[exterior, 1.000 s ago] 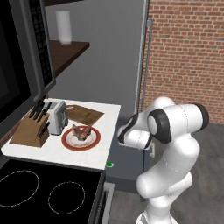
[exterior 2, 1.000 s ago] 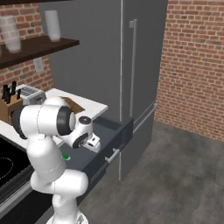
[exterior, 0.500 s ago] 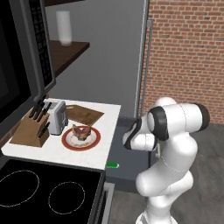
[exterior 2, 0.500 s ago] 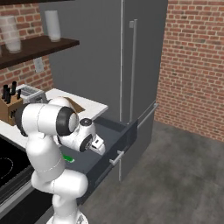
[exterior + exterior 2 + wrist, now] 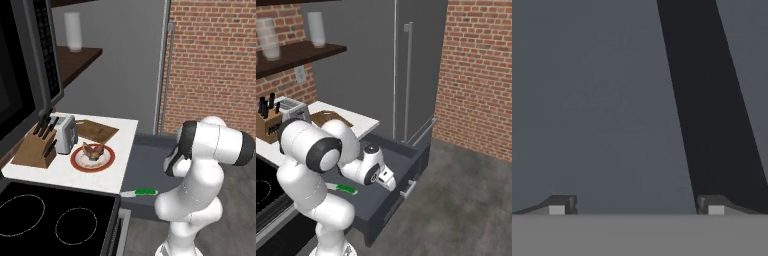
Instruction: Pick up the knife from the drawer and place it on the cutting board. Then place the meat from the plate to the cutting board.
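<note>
Jaws: my jaws point(image 5: 636, 206) stand spread wide with nothing between them; the 2 dark fingertips point(image 5: 560, 204) rise at the bottom of the hand view, apart from each other.
Under the jaws: plain dark grey surface, with a darker band running past the right fingertip. I cannot tell from the hand view which part of the drawer this is.
Hand: in the right base view my hand hangs over the open drawer point(image 5: 406, 161), near its front wall and the light bar handle point(image 5: 408, 189).
Knife: the knife point(image 5: 140, 192) lies flat on the drawer floor, behind my jaws toward the stove side, not touching them; in the right base view its green handle point(image 5: 346, 189) shows just beside my forearm.
Drawer: pulled out, its floor open to view.
Cutting board: the cutting board point(image 5: 95, 130) lies on the white bench point(image 5: 122, 145), well apart from my jaws, at the far edge.
Plate: the plate point(image 5: 76, 161) sits on the bench just in front of the board.
Meat: the meat point(image 5: 93, 150) rests on the plate's centre.
Others: a knife block point(image 5: 34, 149) and a toaster point(image 5: 65, 134) stand beside the plate, farther from my jaws.
</note>
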### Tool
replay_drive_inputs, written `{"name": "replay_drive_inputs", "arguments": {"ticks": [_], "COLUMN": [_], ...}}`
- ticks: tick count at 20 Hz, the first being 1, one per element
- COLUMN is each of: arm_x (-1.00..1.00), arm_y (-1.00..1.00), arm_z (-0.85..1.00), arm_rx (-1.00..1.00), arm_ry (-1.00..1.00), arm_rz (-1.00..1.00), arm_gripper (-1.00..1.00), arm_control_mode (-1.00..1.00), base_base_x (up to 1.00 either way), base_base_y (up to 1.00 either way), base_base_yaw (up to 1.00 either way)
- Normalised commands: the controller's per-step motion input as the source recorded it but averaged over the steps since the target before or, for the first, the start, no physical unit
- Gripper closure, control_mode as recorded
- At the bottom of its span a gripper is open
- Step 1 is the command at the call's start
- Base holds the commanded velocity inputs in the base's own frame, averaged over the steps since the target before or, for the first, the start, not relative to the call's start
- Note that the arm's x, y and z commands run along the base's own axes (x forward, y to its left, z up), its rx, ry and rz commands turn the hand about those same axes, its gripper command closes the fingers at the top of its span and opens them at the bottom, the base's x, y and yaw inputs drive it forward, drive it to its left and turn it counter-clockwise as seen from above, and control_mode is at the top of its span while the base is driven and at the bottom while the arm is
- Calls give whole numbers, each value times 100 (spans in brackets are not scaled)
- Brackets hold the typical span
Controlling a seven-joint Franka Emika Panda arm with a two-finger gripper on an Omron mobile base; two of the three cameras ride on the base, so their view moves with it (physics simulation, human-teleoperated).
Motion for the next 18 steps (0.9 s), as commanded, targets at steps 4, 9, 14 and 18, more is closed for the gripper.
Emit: {"name": "replay_drive_inputs", "arguments": {"ticks": [4,9,14,18], "arm_x": [-54,-9,3,41], "arm_y": [-100,-21,61,36], "arm_z": [0,31,46,50], "arm_rx": [-4,1,2,4], "arm_ry": [5,0,0,3], "arm_rz": [-12,0,29,45], "arm_gripper": [-100,-100,-100,-100], "arm_control_mode": [-100,-100,-100,-100], "base_base_x": [0,0,0,0], "base_base_y": [0,0,0,0], "base_base_yaw": [0,0,0,0]}}
